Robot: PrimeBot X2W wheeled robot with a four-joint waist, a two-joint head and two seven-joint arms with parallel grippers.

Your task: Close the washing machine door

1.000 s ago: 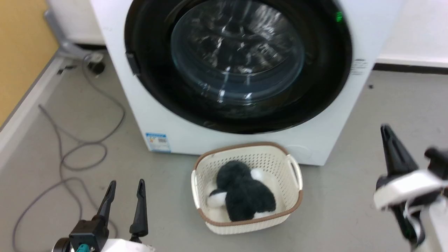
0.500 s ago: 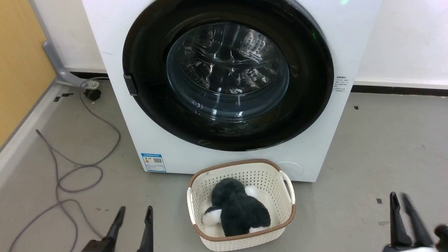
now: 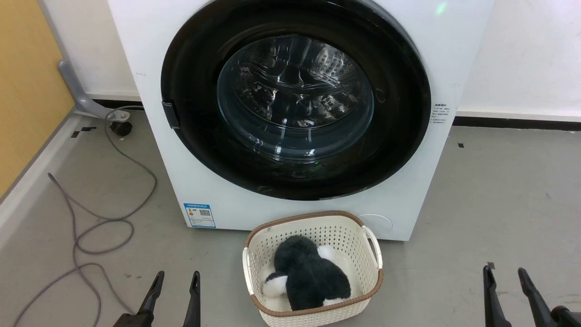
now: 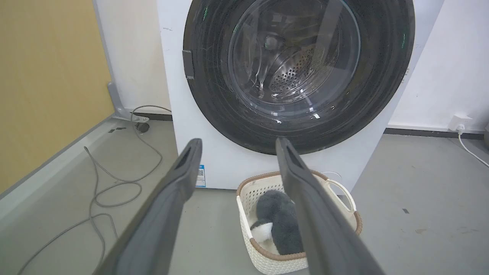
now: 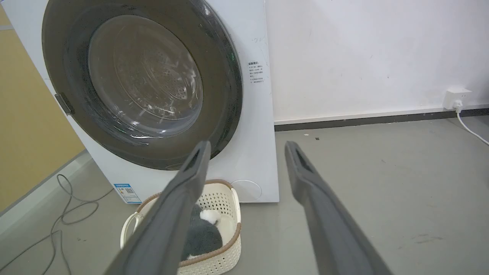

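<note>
The head camera has tipped upward, so the washing machine (image 3: 404,204) sits lower in its view. The right gripper (image 3: 504,271), raised and blurred at the right edge a second ago, now sits low at the lower right, fingers (image 3: 492,297) upright and parted. Less of the left gripper (image 3: 178,275) shows.

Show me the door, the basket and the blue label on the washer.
door (image 3: 295,97): head view, centre of the glass bowl.
basket (image 3: 327,231): head view, back inner wall.
label (image 3: 199,215): head view, middle of the blue sticker.
</note>
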